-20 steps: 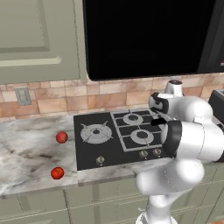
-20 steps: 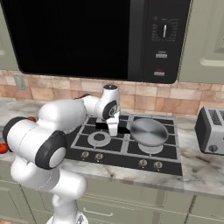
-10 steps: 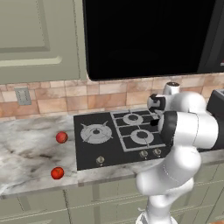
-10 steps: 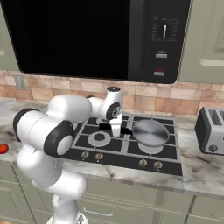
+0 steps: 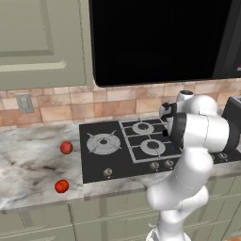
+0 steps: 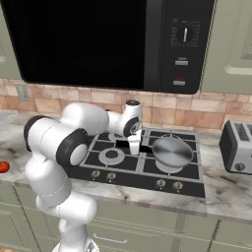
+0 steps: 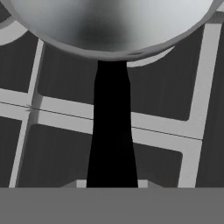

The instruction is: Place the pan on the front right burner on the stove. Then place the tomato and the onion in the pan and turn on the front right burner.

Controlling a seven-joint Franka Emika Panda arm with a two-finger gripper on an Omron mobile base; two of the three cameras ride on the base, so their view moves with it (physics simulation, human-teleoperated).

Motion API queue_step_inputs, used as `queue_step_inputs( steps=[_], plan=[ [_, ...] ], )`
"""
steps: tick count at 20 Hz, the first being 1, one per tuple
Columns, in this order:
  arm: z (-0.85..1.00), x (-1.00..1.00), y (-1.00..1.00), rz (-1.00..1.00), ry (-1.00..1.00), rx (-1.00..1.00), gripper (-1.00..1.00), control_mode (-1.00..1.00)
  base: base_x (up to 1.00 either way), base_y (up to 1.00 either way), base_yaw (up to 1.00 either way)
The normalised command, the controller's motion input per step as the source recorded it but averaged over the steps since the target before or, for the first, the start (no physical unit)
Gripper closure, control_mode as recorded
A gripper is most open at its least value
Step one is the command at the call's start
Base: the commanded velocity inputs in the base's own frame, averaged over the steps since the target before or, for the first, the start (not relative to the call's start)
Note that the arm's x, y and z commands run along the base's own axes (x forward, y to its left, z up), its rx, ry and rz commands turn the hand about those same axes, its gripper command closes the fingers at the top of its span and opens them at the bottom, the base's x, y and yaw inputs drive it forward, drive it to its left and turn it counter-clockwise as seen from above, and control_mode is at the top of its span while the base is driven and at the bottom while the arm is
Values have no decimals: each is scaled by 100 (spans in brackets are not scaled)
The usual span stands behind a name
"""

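Note:
The shiny round pan sits over the front right part of the black stove, covering the burner beneath it. Its black handle points left into my gripper, which is shut on it. In the hand view the handle runs from the pan's rim down the centre, above the grey grate. Two red balls lie on the marble counter left of the stove; I cannot tell which is the tomato and which the onion. One red ball shows at the left edge.
A silver toaster stands on the counter right of the stove. A black microwave hangs above it. Small silver knobs line the stove's front edge. The star-shaped burner sits at the stove's left.
My elbow has swung round and the hand has crept slightly right and forward, carrying the pan a little right over the same burner.

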Motion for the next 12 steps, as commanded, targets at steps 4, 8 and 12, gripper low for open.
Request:
queue_step_inputs(
  steps=[4,8,12],
  plan=[
    [-16,18,-8,-2,0,0,100,-100,0,0,0],
    [-20,23,-1,-1,0,0,100,-100,0,0,0],
    [-24,25,0,-1,0,0,100,-100,0,0,0]
  ],
)
